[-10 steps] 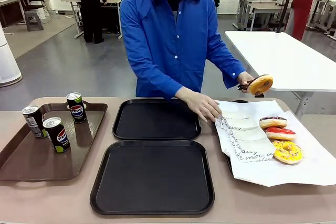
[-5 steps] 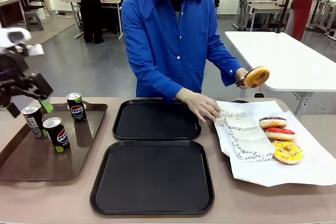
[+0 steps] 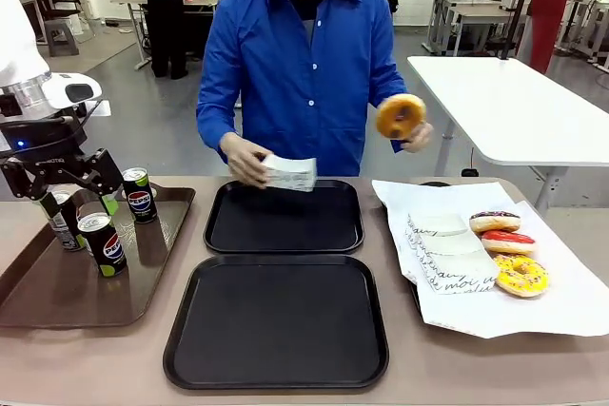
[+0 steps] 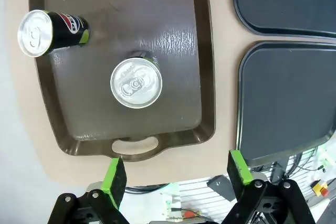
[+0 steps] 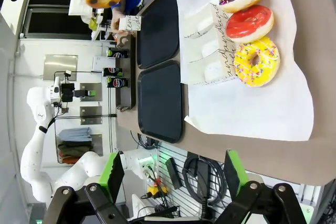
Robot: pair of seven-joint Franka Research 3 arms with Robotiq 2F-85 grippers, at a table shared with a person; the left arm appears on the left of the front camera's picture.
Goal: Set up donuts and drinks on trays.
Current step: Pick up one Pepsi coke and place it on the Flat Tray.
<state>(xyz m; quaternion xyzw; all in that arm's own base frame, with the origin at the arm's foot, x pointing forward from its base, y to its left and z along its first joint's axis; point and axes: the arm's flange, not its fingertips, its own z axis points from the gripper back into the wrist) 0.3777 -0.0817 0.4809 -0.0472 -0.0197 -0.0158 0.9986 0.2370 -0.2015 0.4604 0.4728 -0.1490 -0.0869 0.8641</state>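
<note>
Three Pepsi cans stand on a brown tray (image 3: 29, 306): one at the back (image 3: 139, 194), one in front (image 3: 103, 243), one (image 3: 59, 222) partly behind my left gripper (image 3: 76, 204). That gripper hangs open above them; in the left wrist view (image 4: 176, 174) a can top (image 4: 136, 82) lies ahead of its fingers. Two black trays, far (image 3: 284, 216) and near (image 3: 277, 320), lie bare. The person holds a glazed donut (image 3: 400, 116) in tongs and a paper sleeve (image 3: 290, 173). Chocolate (image 3: 494, 222), red (image 3: 507, 241) and yellow (image 3: 520, 275) donuts lie on white paper. My right gripper (image 5: 173, 174) is open, off the table's right end.
A stack of printed sleeves (image 3: 447, 249) lies on the white paper (image 3: 561, 306) beside the donuts. The person stands close to the far edge, arms over the far black tray. A white table (image 3: 514, 102) stands behind to the right.
My left arm has come in from the left and now hangs over the cans. The person picked a sleeve off the paper and brought the glazed donut in toward the chest.
</note>
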